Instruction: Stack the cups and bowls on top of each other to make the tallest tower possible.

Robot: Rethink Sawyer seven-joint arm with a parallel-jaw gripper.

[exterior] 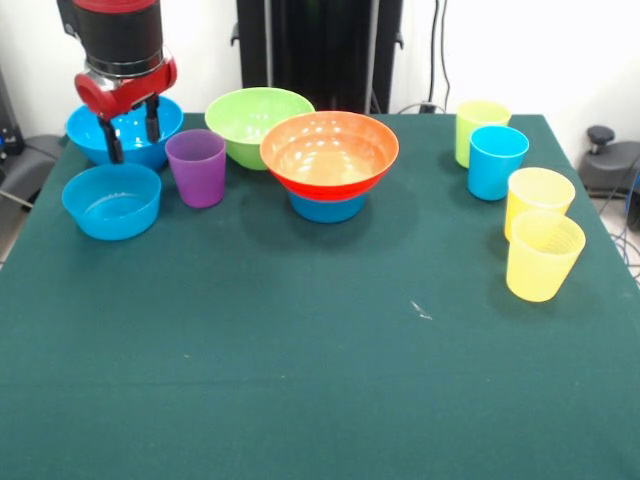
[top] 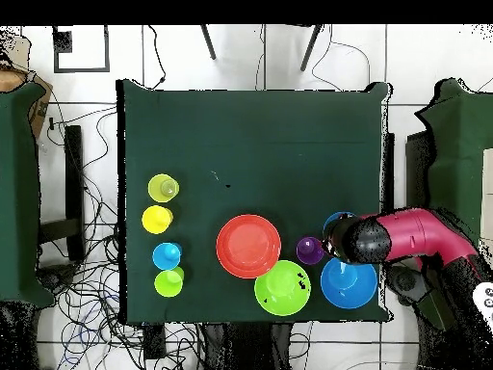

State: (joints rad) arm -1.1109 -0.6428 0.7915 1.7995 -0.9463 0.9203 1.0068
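Hovering over the two blue bowls near one corner of the table [exterior: 330, 360], the gripper [exterior: 132, 128] is holding nothing, and its two black fingers [exterior: 110, 140] are standing spread apart. They are hanging in front of the large blue bowl [exterior: 105, 140], which is sitting close to the table's back edge, and just above the smaller blue bowl [exterior: 111, 201], which is sitting right in front of it. The purple cup [exterior: 196, 167] is standing just beside both bowls, and it is not on anything. The orange bowl [exterior: 329, 152] is resting on top of another small blue bowl [exterior: 327, 209] near the middle of the back edge, so the tower is only two things tall. The green bowl [exterior: 250, 118] is sitting behind, between the purple cup and the orange bowl. Along the other side edge, the green cup [exterior: 476, 122], blue cup [exterior: 496, 161] and two yellow cups [exterior: 541, 238] are waiting in a row, well apart from the gripper. Things could go wrong here because the purple cup is so close. If the gripper is going down for a bowl, a finger could bump the cup and tip it over. The bowls are smooth and shiny, so a rim could slip out of the fingers. The wide orange bowl could also wobble on its small base when something is set on it.
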